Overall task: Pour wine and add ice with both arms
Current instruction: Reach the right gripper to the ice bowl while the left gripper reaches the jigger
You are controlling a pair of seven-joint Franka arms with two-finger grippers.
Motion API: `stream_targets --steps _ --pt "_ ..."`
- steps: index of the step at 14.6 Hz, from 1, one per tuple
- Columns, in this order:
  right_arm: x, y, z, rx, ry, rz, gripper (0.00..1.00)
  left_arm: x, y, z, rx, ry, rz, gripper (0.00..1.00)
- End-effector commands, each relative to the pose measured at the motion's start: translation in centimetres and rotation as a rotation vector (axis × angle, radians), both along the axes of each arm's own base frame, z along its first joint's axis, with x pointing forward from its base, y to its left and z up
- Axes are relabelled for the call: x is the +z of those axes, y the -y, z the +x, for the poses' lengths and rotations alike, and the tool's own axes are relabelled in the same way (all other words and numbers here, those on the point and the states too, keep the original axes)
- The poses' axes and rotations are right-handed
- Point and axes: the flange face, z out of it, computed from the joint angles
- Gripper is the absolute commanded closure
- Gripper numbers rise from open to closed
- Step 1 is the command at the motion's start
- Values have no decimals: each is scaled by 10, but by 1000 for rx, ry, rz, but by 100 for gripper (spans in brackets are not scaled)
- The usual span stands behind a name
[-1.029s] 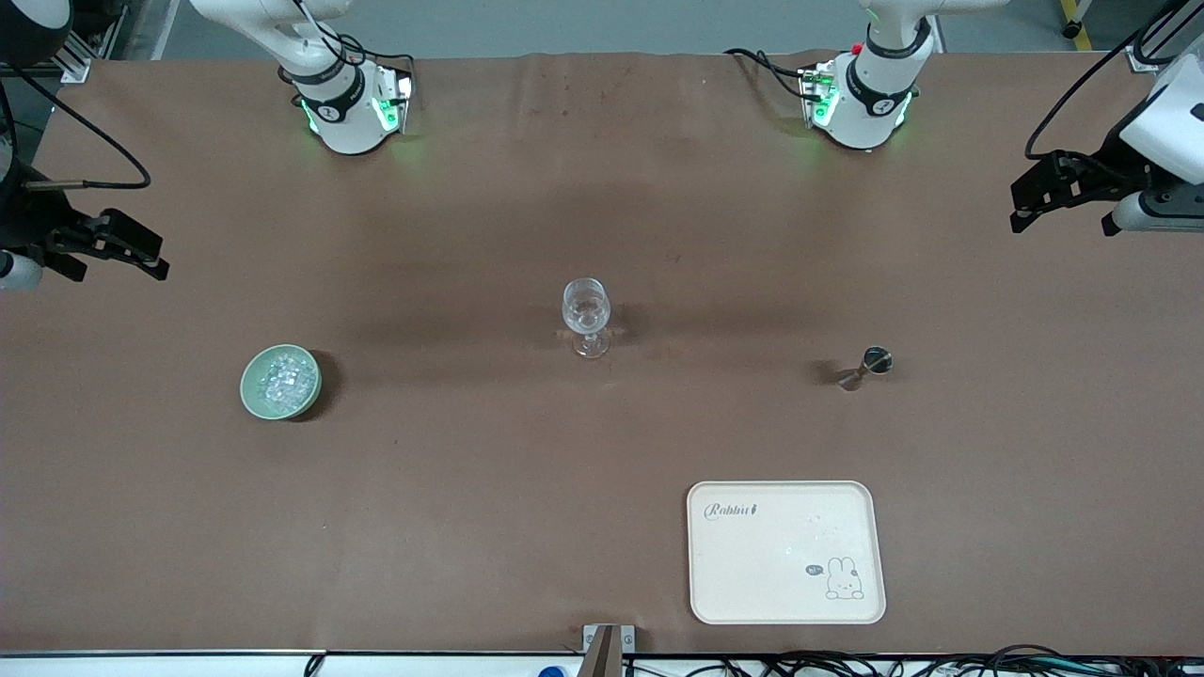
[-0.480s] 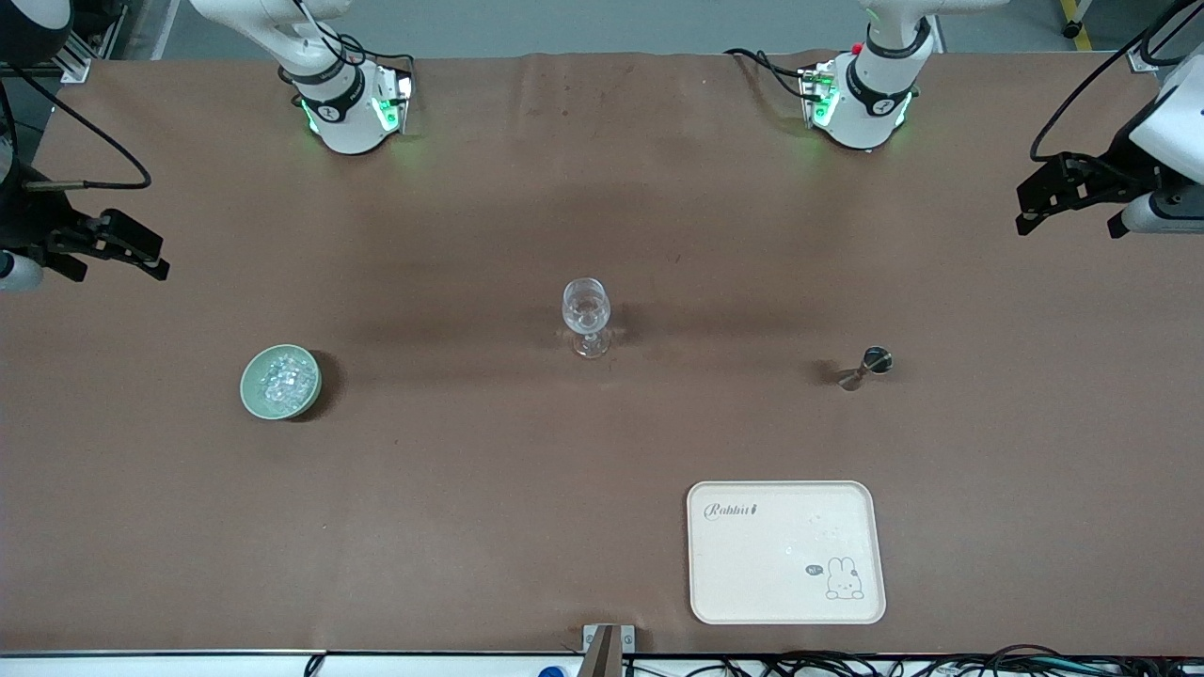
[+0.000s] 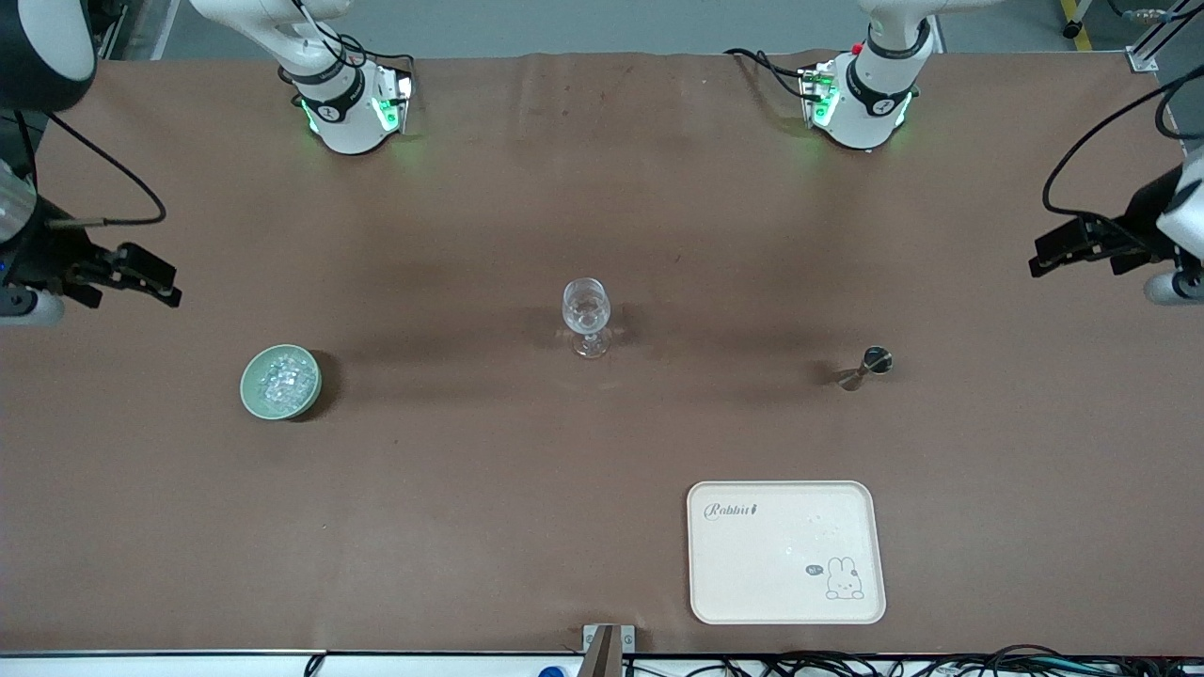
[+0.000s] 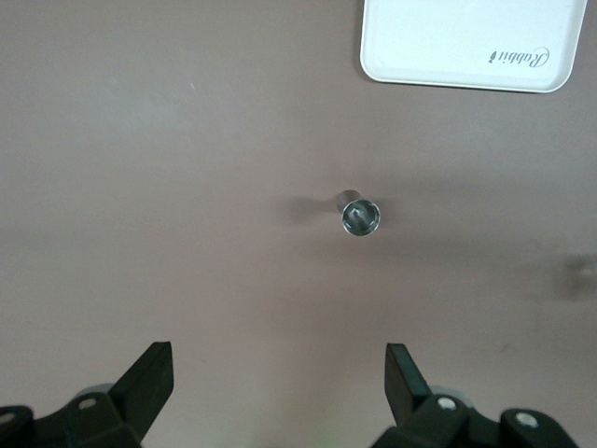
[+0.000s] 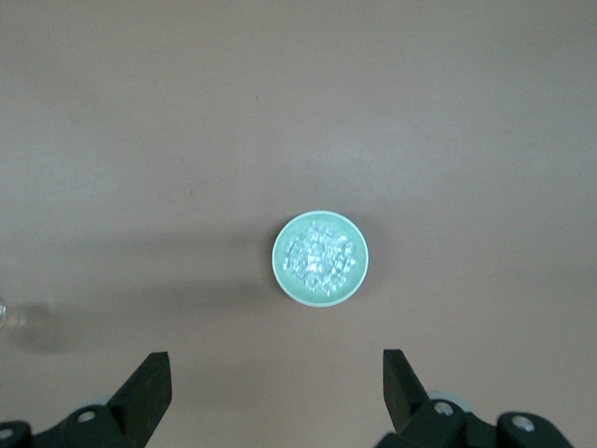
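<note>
A clear stemmed glass (image 3: 586, 315) stands upright mid-table. A green bowl (image 3: 280, 381) heaped with ice (image 3: 279, 378) sits toward the right arm's end. A small metal jigger (image 3: 870, 365) stands toward the left arm's end. I cannot make out the wine. My right gripper (image 3: 167, 285) is open and empty in the air short of the bowl; its wrist view shows the bowl (image 5: 320, 259) with ice (image 5: 320, 254) past the open gripper (image 5: 275, 378). My left gripper (image 3: 1040, 257) is open and empty; its wrist view shows the jigger (image 4: 358, 215) past the open gripper (image 4: 278, 373).
A cream tray (image 3: 785, 552) with a rabbit drawing lies near the front edge, nearer to the front camera than the jigger; it also shows in the left wrist view (image 4: 438, 56). The two arm bases (image 3: 348, 108) (image 3: 861, 99) stand along the back edge.
Both grippers have shifted down the front view, the left one closer to the jigger's level and the right one closer to the bowl. Nothing on the table has moved.
</note>
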Motion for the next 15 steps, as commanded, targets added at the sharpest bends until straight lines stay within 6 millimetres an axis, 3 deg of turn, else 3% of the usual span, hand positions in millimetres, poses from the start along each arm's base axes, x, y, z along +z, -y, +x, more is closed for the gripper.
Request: stream_targets --steps 1,6,11,15 --pt "-35 13 22 -20 5 3 0 -33 -23 18 143 -66 -105 0" --pt "-107 22 38 -35 8 -4 0 -118 -42 40 465 -258 -182 0" --pt "-200 21 16 -31 41 -9 2 -202 -68 52 698 -442 -293 0" --pt "-259 24 -6 -36 47 -14 8 -272 -94 43 836 -600 -459 0"
